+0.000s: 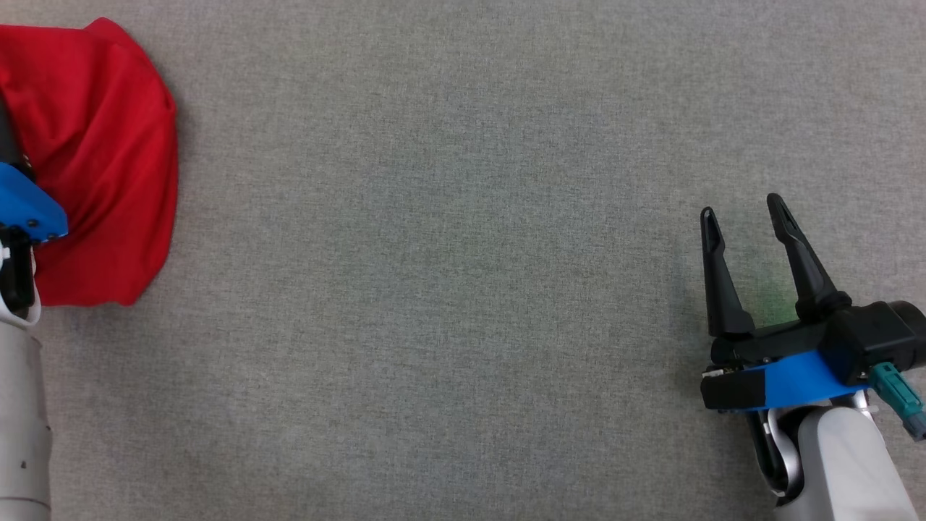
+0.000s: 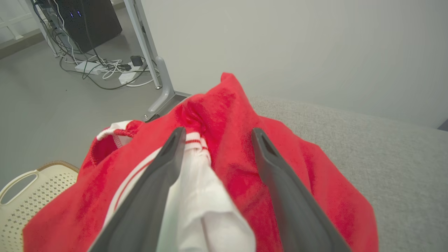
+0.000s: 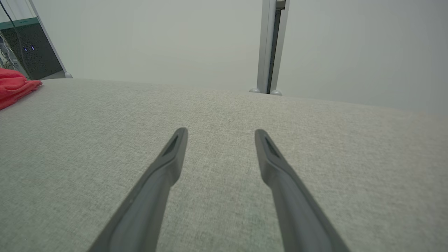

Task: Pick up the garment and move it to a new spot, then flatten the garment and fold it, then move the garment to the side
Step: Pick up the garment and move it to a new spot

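Grey woven cloth covers the table (image 1: 463,304), bare across its middle and right. Pale wall behind; grey floor beyond the left edge.

Garment (image 1: 108,145): red, crumpled in a rounded heap at the table's left edge, toward the far corner. The left wrist view shows a white panel with thin red stripes and ribbed trim bunched in its folds. From the right wrist view it is a small red lump at the far left of the table.

Left gripper (image 2: 218,131): directly over the heap, fingers pointing toward the far edge. Jaws spread wide, nothing clamped. The white panel lies between the two fingers (image 2: 164,168), close against the left one; red fabric runs under and past both tips. Whether the fingers press into the cloth cannot be told. In the head view its blue mount (image 1: 29,210) sits on top of the garment's near half.

Right gripper (image 1: 741,204): near the table's right edge, at the near side, well apart from the garment. Jaws spread wide, empty, fingers over bare cloth.

Off the table, left side: cream perforated laundry basket (image 2: 31,189) on the floor just beside the garment's edge; grey metal leg (image 2: 154,63); tangle of cables (image 2: 105,70); dark computer tower (image 2: 87,21). A grey upright post (image 3: 269,45) stands behind the far edge.
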`<state>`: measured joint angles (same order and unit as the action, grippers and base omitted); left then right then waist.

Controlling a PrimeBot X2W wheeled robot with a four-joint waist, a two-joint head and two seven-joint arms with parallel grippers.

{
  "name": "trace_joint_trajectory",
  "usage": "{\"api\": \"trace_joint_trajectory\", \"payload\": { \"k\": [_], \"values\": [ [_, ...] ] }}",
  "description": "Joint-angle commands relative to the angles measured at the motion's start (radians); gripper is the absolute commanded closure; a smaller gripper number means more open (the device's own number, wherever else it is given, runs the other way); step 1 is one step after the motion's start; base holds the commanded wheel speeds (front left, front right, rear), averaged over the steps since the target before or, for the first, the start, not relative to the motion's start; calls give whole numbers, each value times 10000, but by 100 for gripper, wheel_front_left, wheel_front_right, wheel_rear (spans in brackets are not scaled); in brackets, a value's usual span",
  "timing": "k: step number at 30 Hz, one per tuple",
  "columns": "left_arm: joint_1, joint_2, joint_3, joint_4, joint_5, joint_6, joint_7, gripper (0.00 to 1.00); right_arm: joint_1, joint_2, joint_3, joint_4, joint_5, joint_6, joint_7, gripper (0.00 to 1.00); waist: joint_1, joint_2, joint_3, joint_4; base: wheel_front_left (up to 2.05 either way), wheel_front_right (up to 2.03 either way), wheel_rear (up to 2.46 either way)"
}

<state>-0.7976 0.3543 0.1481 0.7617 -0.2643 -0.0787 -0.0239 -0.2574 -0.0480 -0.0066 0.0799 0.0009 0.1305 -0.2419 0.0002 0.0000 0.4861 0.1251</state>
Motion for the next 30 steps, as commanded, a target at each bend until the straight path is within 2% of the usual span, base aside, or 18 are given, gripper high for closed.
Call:
{"api": "trace_joint_trajectory", "payload": {
  "k": [1, 10, 11, 12, 13, 18, 22, 25, 30],
  "values": [
    [-166, -6, -45, 315, -59, -15, 186, 0, -69, -42, -29, -70, -57, 5, 12, 0, -2, 0, 31, 8, 0, 0, 0],
    [-269, -261, -290, 2039, -377, -263, 700, 0, -100, -44, -18, -68, 9, 5, 34, 0, -2, 0, 28, 38, 0, 0, 0],
    [-291, -249, -312, 2150, -413, -283, 642, 52, -113, -44, 6, -55, 27, 5, 30, 0, -2, 0, 1, 32, 0, 0, 0],
    [-299, -234, -336, 2244, -424, -309, 516, 62, -124, -44, 27, -26, 35, 5, 25, 0, -2, 0, -44, 27, 0, 0, 0],
    [-304, -212, -353, 2303, -428, -321, 364, 100, -129, -44, 46, -2, 48, 5, 20, 0, -2, 0, -88, 20, 0, 0, 0],
    [-455, -87, -492, 2521, -344, -367, -200, 100, -75, -44, 110, 167, 126, 5, -28, 0, -2, 0, -433, -54, 0, 0, 0],
    [-581, 200, -603, 2447, -144, -322, -1398, 100, 67, -42, 239, 468, 384, 5, -96, 0, -2, 0, -1056, -230, 0, 0, 0],
    [-663, 292, -682, 2394, -64, -317, -1760, 100, 130, -44, 283, 595, 499, 5, -141, 0, -2, 0, -1329, -328, 0, 0, 0],
    [-928, 419, -836, 1681, 79, -372, -2288, 100, 266, -44, 372, 924, 775, 5, -192, 0, -2, 0, -1919, -639, 0, 0, 0]
  ]
}}
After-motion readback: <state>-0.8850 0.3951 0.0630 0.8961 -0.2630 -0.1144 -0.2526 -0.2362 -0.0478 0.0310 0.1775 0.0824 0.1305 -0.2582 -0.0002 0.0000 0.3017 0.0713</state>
